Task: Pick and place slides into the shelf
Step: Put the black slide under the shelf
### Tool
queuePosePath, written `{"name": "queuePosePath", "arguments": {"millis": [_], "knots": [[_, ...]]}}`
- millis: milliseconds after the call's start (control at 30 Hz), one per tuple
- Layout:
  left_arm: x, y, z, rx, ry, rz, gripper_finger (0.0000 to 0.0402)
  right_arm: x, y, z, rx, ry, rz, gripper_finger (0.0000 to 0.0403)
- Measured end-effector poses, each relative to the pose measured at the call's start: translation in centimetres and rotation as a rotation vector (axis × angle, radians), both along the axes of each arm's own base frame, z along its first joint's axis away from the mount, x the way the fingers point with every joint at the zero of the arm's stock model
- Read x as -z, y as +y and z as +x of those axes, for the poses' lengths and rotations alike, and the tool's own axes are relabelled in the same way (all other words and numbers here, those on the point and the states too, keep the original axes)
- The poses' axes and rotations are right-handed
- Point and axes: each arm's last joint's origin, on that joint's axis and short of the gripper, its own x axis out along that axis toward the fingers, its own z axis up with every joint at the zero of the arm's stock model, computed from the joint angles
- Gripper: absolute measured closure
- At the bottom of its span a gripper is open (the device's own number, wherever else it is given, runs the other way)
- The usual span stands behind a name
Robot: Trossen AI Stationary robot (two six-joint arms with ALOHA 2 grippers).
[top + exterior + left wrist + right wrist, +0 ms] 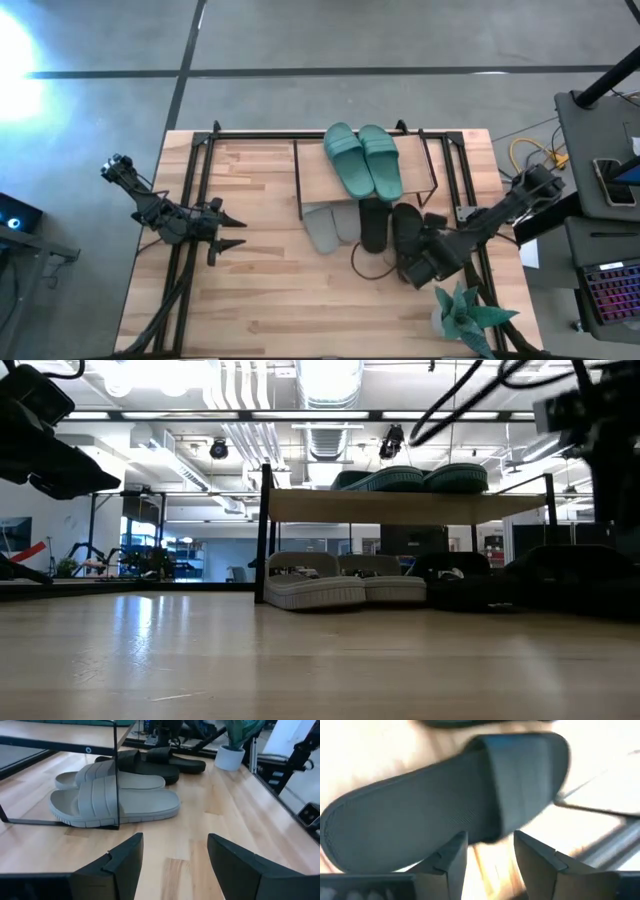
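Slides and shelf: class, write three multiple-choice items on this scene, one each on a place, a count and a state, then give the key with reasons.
1. Where is the teal pair?
A. on top of the shelf
B. under the shelf
C. beside the plant

2. How many slides show in the high view?
A. four
B. six
C. eight

3. How is the right pincer?
A. clamped on a grey slide
C. out of view
B. open at a black slide

Key: A, the teal pair rests on the plank; B, two teal, two grey, two black; B, its fingers stand apart around the black slide's edge.
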Motion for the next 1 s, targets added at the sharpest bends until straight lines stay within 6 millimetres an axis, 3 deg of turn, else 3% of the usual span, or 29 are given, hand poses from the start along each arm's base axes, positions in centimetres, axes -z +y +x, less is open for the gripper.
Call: {"name": "queuePosePath", "arguments": {"millis": [100,200,367,500,700,1000], "knots": [[0.0,0.0,0.0,0.005,-0.003,0.012,0.0194,-1.7,-0.3,-0.6,0.145,-0.016,0.071,0.0275],[-0.2,-0.1,0.1,0.005,-0.016,0.001,0.0194,-2.4,-0.6,-1.2,0.357,0.029,0.285,0.031],[-0.3,-0.1,0.1,0.005,-0.03,-0.011,0.0194,-2.2,0.2,-0.8,0.656,-0.043,0.581,0.0383],[-0.4,-0.1,0.2,0.005,-0.033,-0.015,0.0194,-1.7,1.2,0.6,0.782,-0.133,0.739,0.0391],[-0.4,-0.1,0.2,0.005,-0.039,-0.019,0.0194,-0.1,2.9,1.8,0.901,-0.134,0.762,0.0394],[-0.3,-0.2,0.2,0.007,-0.031,-0.013,0.0194,2.5,5.7,1.2,1.072,-0.132,0.647,0.0394]]}}
